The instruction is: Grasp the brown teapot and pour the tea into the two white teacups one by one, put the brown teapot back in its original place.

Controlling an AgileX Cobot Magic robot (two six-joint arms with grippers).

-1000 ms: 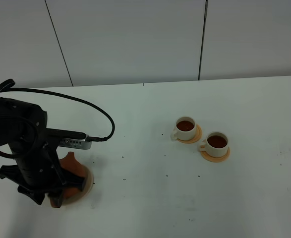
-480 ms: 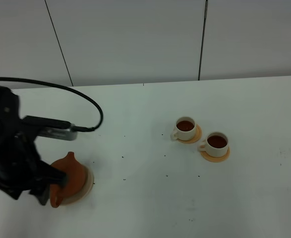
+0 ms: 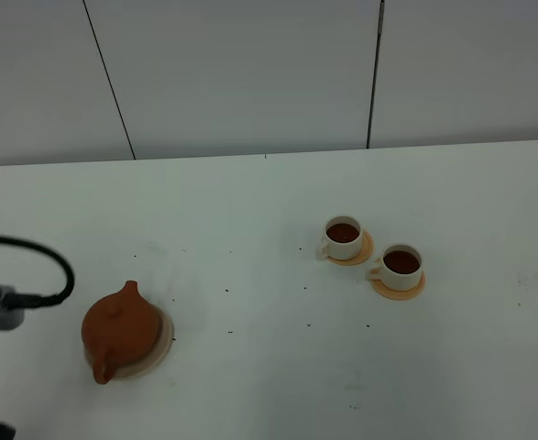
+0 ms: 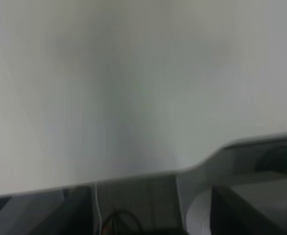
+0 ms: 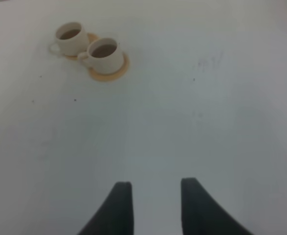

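A broad white table (image 3: 278,192) fills most of the high view, its top dotted with small dark specks. Behind it stands a pale grey wall (image 3: 241,73) of flat panels split by thin dark seams, one slanted, one nearly upright. The light is soft and even, with faint shadows. The left wrist view is blurred
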